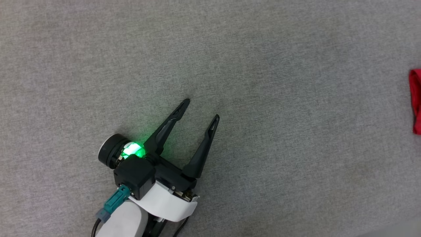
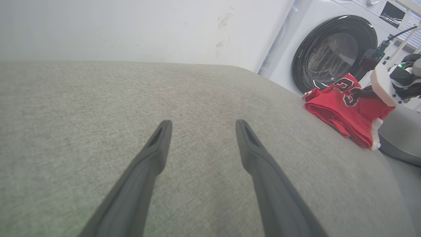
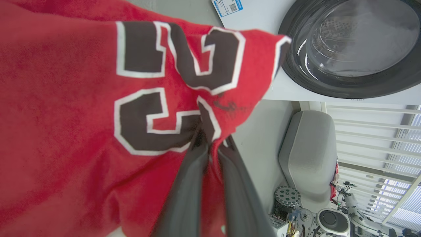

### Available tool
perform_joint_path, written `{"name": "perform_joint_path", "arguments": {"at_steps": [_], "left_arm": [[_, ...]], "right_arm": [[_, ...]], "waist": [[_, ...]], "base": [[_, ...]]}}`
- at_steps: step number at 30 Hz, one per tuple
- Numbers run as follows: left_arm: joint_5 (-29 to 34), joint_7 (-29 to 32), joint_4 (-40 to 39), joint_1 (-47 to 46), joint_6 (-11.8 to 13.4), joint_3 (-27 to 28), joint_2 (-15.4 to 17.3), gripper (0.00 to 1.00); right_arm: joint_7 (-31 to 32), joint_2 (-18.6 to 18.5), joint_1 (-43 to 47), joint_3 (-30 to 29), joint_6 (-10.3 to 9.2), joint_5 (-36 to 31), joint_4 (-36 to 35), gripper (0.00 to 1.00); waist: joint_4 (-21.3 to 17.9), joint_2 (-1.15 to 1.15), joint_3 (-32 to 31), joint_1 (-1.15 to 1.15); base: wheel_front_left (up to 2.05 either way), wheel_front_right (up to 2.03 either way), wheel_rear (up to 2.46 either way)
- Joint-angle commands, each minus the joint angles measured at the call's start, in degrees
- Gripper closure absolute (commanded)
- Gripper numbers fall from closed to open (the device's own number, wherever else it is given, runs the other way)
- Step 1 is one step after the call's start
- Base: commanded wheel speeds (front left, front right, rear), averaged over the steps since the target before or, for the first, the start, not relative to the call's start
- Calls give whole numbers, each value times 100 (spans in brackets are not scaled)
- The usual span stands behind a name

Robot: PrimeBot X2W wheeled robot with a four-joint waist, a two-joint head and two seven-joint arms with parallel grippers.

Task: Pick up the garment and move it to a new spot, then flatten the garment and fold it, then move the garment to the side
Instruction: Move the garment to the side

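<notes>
The left gripper [image 1: 202,108] sits at 7 o'clock in the head view, fingers spread wide toward 1 o'clock over the grey fabric surface [image 1: 263,65], holding nothing. The garment [image 1: 416,98] lies bunched at the 3 o'clock edge, well apart from it. In the right wrist view the right gripper [image 3: 213,141] pinches its red cloth, jaws almost together, a washing machine [image 3: 355,49] at 1 o'clock.

The garment [image 3: 65,131] is red, with black numerals outlined in white. The table [image 1: 263,49] is mottled grey. The fingers [image 1: 171,123] of the left gripper [image 1: 202,108] are black; its light [image 1: 133,149] is green. The washing machine [image 2: 334,54] is white with a black door ring.
</notes>
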Motion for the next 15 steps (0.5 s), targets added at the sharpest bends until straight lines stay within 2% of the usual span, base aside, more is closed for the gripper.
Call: {"name": "perform_joint_path", "arguments": {"at_steps": [1,5,6,7,12,13,15], "left_arm": [[5,-11,-7,-50,-10,33,34,0],[-9,-11,18,-35,-9,61,45,0],[-15,-11,26,-28,-9,71,37,0],[-18,-11,33,-21,-9,78,21,0],[-98,-12,113,43,-10,118,-115,0],[-201,-12,238,148,-9,316,-279,0],[-241,-12,334,236,-7,464,-376,0]], "right_arm": [[-125,91,-138,-84,-8,-105,150,100],[-307,204,-273,-229,-8,-255,435,100],[-346,234,-295,-277,-8,-301,495,11],[-385,282,-305,-277,-8,-342,548,0],[-692,334,-381,-239,-8,-488,493,0],[-925,422,-448,-180,-8,-276,181,0],[-1090,493,-374,-124,-8,-137,-52,0]], "waist": [[53,0,50,-1],[79,0,21,-1],[83,0,-12,-1],[85,0,-60,-1],[104,0,-460,-1],[170,0,-912,-1],[232,0,-1203,-1]], "base": [[0,0,0],[0,0,0],[0,0,0],[0,0,0],[0,0,0],[0,0,0],[0,0,0]]}}
